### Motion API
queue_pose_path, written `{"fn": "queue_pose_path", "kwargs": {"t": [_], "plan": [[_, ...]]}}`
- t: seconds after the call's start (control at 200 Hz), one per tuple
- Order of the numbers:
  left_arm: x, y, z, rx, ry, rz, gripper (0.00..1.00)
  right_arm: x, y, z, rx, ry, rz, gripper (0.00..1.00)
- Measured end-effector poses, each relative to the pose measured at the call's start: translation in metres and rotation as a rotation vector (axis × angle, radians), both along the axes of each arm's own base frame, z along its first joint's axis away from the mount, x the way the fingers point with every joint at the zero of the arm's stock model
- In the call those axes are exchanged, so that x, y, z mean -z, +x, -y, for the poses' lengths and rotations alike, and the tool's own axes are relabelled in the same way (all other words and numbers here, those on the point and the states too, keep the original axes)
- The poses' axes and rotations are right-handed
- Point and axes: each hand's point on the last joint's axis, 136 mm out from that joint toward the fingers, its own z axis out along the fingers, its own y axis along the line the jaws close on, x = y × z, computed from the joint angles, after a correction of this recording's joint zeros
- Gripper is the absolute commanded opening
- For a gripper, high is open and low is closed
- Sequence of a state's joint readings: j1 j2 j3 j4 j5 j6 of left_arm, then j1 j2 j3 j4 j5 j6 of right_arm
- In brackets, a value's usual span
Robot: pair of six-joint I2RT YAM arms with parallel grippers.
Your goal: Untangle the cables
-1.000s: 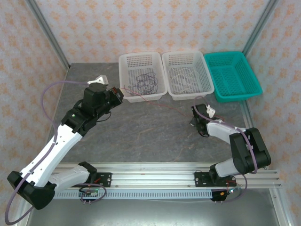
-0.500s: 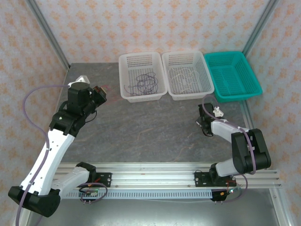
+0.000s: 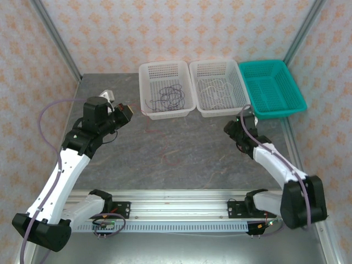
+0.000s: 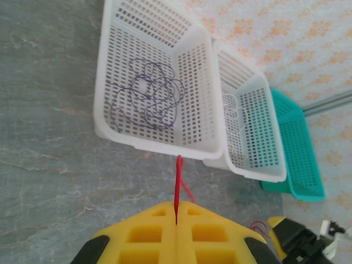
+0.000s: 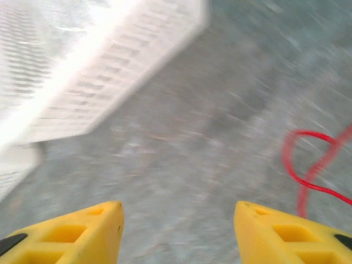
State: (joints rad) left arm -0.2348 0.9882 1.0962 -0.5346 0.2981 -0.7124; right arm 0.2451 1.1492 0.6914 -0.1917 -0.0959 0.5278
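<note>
A thin red cable sticks out from between the yellow fingers of my left gripper, which is shut on it at the table's left, just short of the left white basket. A slack loop of the red cable lies on the table to the right of my right gripper, which stands open and empty over the stone top. The dark purple cable lies coiled in the left white basket. The white cable lies in the middle white basket.
A teal basket stands at the back right, touching the middle basket. Metal frame posts and patterned walls close the sides and back. A rail with both arm bases runs along the near edge. Grey table spreads between the arms.
The red cable, taut between both grippers a second ago, now hangs slack from the left gripper alone. The left arm swung left, then back towards the basket. The right gripper opened and moved.
</note>
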Motion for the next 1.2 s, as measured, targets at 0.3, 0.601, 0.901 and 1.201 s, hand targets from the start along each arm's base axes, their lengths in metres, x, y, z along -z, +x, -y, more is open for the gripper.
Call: {"fn": "queue_pose_path", "kwargs": {"t": [0.3, 0.601, 0.901, 1.201], "plan": [[-0.014, -0.001, 0.032, 0.137, -0.061, 0.050, 0.00, -0.116, -0.034, -0.137, -0.693, -0.056, 0.446, 0.68], [-0.021, -0.014, 0.087, 0.332, -0.056, 0.073, 0.00, -0.095, -0.092, -0.252, -1.250, -0.147, 0.731, 0.83], [-0.021, -0.021, 0.115, 0.411, -0.063, 0.086, 0.00, -0.028, -0.052, -0.256, -1.196, -0.415, 0.801, 0.74], [-0.019, -0.022, 0.124, 0.439, -0.046, 0.095, 0.00, -0.031, -0.031, -0.258, -1.076, -0.414, 0.866, 0.00]]}}
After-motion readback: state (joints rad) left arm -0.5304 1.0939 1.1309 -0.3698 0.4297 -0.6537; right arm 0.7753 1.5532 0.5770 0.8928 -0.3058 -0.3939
